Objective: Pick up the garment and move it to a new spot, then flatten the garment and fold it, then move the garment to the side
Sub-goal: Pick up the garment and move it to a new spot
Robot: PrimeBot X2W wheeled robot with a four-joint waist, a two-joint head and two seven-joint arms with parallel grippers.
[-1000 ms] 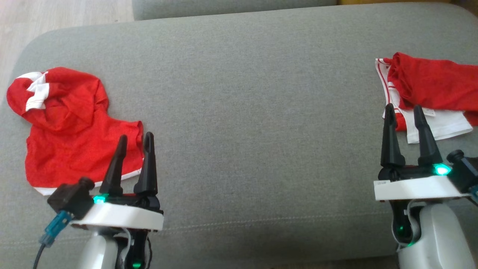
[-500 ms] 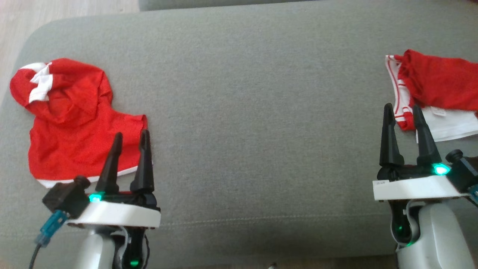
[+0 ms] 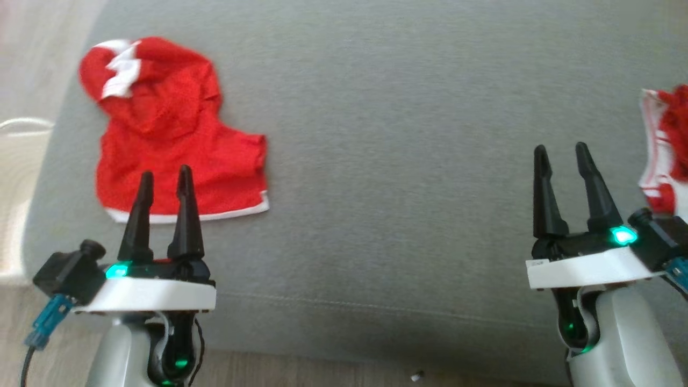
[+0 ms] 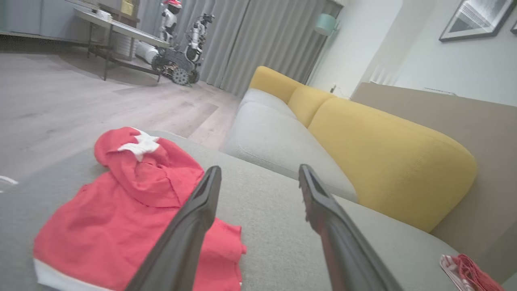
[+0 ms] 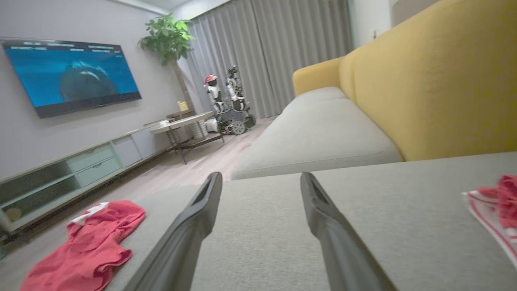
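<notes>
Head view: red hooded garment (image 3: 177, 145), white hem, lies at grey seat cushion (image 3: 403, 161) left end. Left pincer (image 3: 165, 172) front-left of cushion, fingers apart, empty. Right pincer (image 3: 560, 146) front-right, apart, empty. TV (image 5: 72, 74) writing blurred, unreadable.

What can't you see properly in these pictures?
- Right-hand garment: head view, cut off by the right edge.
- Left-hand garment: head view, hem partly behind the left end effector.
- Another robot: left wrist view, too small for detail.
- TV screen: right wrist view, picture blurred.
</notes>
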